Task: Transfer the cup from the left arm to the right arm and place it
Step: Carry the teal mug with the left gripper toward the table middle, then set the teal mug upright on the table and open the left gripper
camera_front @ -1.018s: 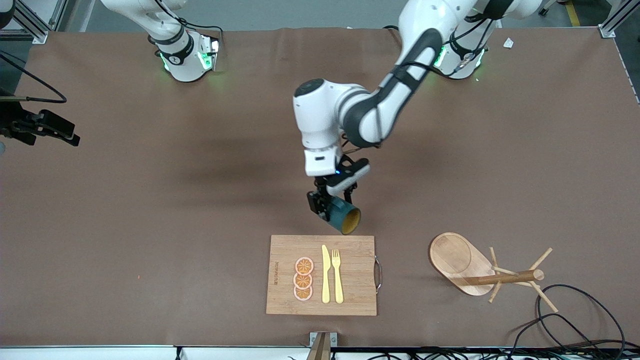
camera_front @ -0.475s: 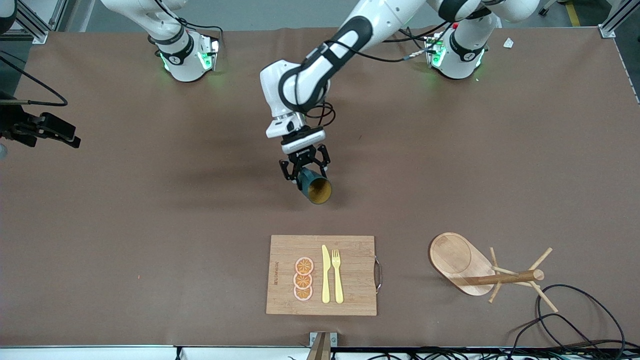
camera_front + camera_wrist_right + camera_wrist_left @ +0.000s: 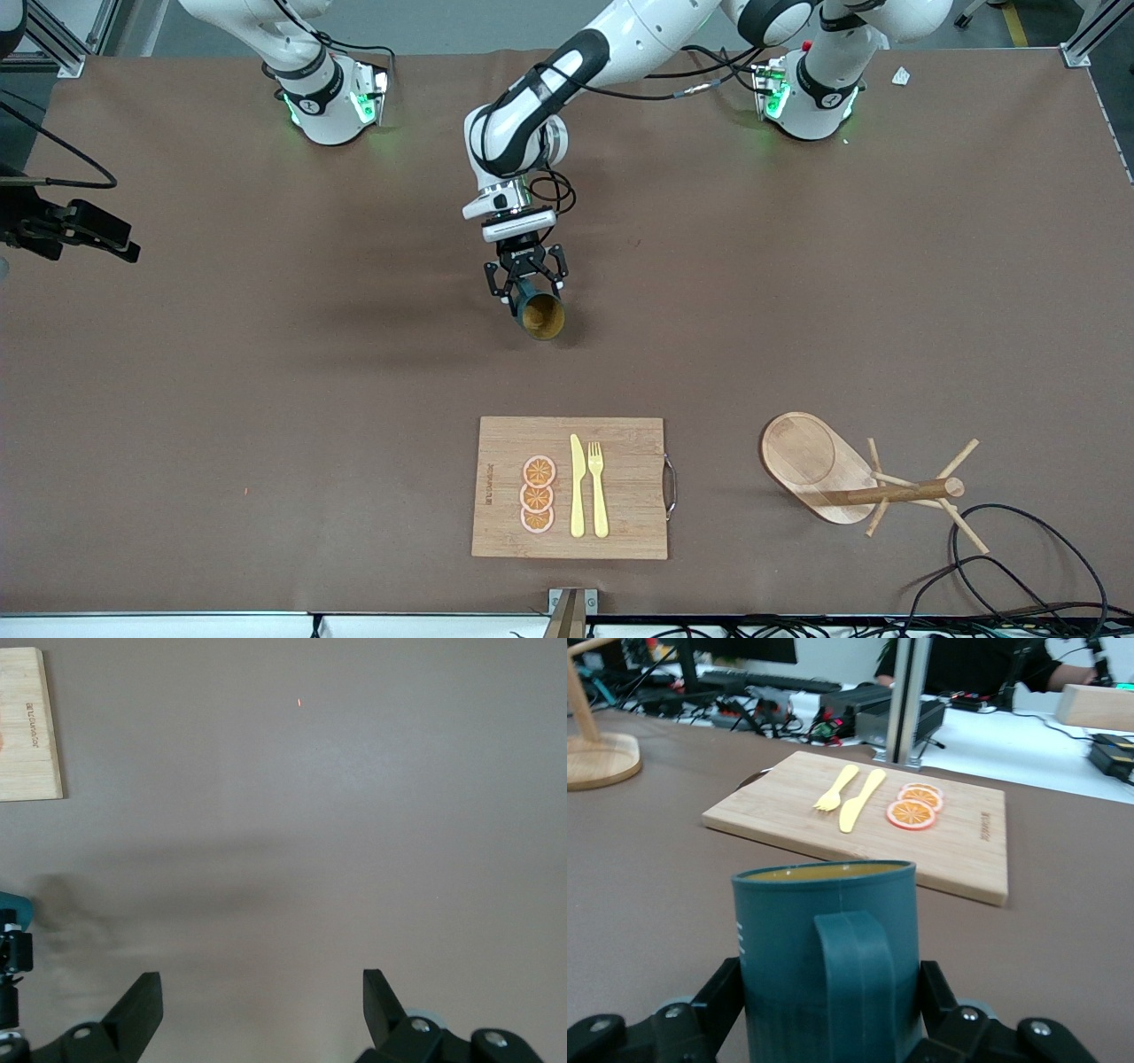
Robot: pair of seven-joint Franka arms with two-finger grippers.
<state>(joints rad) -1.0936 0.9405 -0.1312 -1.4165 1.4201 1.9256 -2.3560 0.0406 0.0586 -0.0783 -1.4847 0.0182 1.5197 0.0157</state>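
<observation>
Brown table (image 3: 266, 399), nothing much mid-table. Left gripper (image 3: 524, 285) hangs over the middle, clamped on the teal cup (image 3: 539, 313), which lies tipped, mouth toward the board (image 3: 570, 487). Right gripper (image 3: 257, 992) is wide open, empty, cup off to its side.

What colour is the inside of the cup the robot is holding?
Tan-yellow inside the cup, dark teal outside. The front view shows it best, looking into its open mouth.

We count one cup (image 3: 539, 314), one board (image 3: 620, 518), three orange slices (image 3: 538, 495), one knife (image 3: 577, 487), one fork (image 3: 598, 487), one wooden rack (image 3: 850, 483), two arms and two grippers (image 3: 524, 285) (image 3: 257, 992).
</observation>
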